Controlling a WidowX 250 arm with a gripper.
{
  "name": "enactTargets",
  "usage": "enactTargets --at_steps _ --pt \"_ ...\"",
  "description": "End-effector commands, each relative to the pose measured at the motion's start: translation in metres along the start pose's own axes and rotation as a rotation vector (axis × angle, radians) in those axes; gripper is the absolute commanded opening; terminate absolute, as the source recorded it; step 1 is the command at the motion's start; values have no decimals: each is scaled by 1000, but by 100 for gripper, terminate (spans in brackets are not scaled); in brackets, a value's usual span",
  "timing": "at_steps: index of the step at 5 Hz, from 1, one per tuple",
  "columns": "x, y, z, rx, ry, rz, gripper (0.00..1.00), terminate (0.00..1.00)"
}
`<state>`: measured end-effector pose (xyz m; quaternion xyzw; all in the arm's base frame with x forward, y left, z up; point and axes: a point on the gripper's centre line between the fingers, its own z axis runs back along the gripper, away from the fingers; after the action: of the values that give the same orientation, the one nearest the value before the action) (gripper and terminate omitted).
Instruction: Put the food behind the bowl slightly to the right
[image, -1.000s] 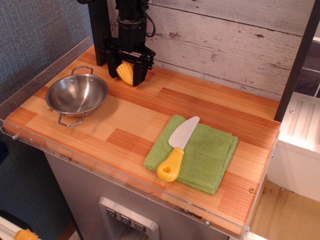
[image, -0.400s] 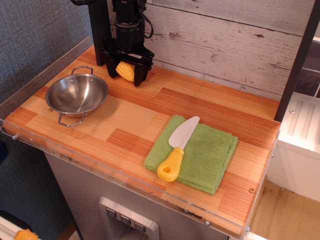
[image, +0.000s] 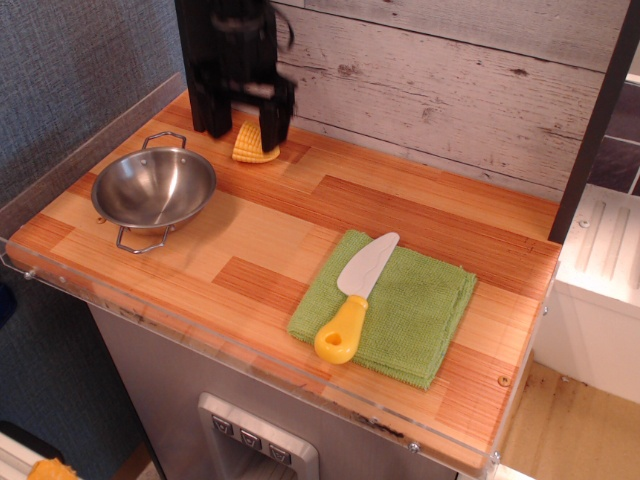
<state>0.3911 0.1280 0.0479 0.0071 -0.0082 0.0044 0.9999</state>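
The yellow toy corn piece lies on the wooden counter near the back wall, behind the steel bowl and to its right. The bowl sits at the counter's left side with its two wire loop handles showing. My black gripper hangs just above the corn, blurred by motion. Its fingers stand apart on either side of the corn's top, and it looks open. I cannot tell whether the fingers still touch the corn.
A green cloth lies at the front right with a white-bladed, yellow-handled toy knife on it. The plank wall runs along the back. A clear guard rims the counter's front edge.
The gripper carried the corn back and down, opened and rose. The corn now rests on the counter instead of hanging between the fingers.
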Motion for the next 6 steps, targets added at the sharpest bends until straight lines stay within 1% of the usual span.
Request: enactTargets --at_steps 1,2,3,4,5,6 --pt "-23 -13 82 14 -143 -78 100 0" --pt "-48 -22 91 15 -136 -82 100 0" --pt "-69 -27 92 31 -137 -85 100 0" --pt "-82 -28 91 20 -145 -61 100 0" --pt "-87 -23 93 16 -77 -90 100 0" --pt "-87 -23 93 16 -77 -90 100 0"
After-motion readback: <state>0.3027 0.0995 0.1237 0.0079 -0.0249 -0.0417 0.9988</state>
